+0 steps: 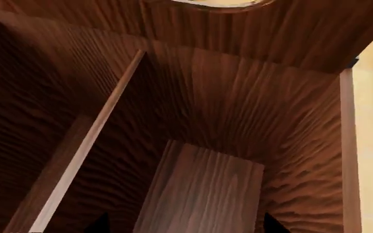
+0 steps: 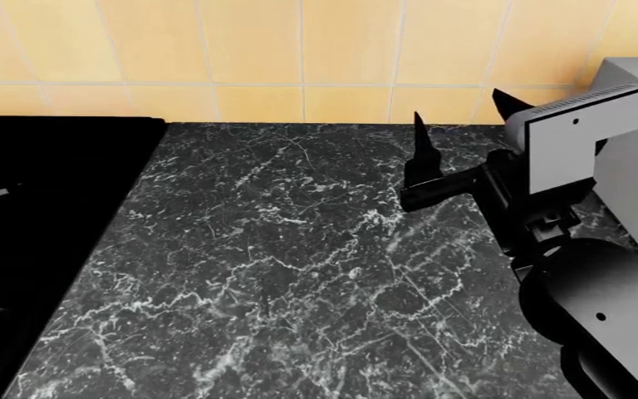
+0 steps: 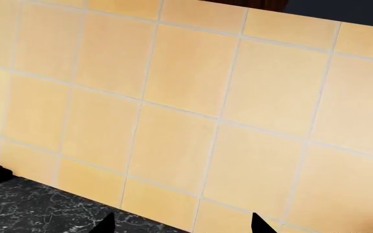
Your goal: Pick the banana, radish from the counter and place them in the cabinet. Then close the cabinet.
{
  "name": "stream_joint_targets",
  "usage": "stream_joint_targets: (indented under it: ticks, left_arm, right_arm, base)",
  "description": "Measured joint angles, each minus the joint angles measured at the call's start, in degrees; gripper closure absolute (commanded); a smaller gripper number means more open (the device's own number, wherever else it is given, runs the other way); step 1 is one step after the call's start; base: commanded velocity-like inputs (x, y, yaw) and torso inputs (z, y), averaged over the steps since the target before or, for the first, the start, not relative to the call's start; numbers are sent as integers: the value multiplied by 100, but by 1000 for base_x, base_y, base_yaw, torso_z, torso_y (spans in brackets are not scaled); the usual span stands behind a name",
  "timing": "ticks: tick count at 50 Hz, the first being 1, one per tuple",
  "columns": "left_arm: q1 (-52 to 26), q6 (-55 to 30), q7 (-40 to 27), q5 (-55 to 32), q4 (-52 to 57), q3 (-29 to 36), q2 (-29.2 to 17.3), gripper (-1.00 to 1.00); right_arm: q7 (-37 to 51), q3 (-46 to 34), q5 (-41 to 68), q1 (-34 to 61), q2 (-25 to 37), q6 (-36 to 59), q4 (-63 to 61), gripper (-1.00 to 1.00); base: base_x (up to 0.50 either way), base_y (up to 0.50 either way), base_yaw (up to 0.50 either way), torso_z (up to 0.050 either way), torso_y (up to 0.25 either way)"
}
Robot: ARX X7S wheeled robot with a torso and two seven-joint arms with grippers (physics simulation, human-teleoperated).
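A: Where is the right hand [image 2: 458, 133]?

B: In the head view it is raised over the back of the worktop [image 2: 296, 274], near the tiled wall [image 2: 296, 50]. Its two black fingers [image 2: 420, 141] point upward and stand well apart, so it is spread wide with nothing between them.

A: Does its own camera agree?

B: Yes. The right wrist view shows two dark fingertips [image 3: 105, 224] at the picture's edge with a broad gap, facing the yellow tiles, and a strip of dark marble at the foot of the wall.

A: And the left hand?

B: It does not appear in the head view. The left wrist view looks into the wooden cabinet [image 1: 238, 97], with a thin upright divider [image 1: 89, 145] and a lighter wooden plank [image 1: 203, 194] inside. Only two small dark tips [image 1: 274, 224] show at the picture's edge, set apart; nothing lies between them.

A: The banana and the radish?

B: I cannot find either in any view. The stretch of marble that shows carries only its white veining, and the cabinet compartments in sight hold no fruit or vegetable.

A: Anything else?

B: The black stovetop [image 2: 42, 233] lies at the worktop's left.
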Motion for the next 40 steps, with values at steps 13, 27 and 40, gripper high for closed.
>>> stream_joint_targets:
  ticks: [13,27,40]
  left_arm:
    - [335,-600,575,-723,1443,-136,94,-100]
    - [807,-1874,870,-2173,3035,174,-198,-100]
    - [1235,-2746,929,-3219,4070,497,-612,-100]
  right_arm:
    - [23,-7,26,3,-3,28,-25,-100]
    - [44,27,58,-1,-1,40,-62,-100]
    - [80,127,88,-17,9,27,-79,-100]
  base:
    - [0,0,0,0,-2]
    - [0,0,0,0,-2]
    - [0,0,0,0,-2]
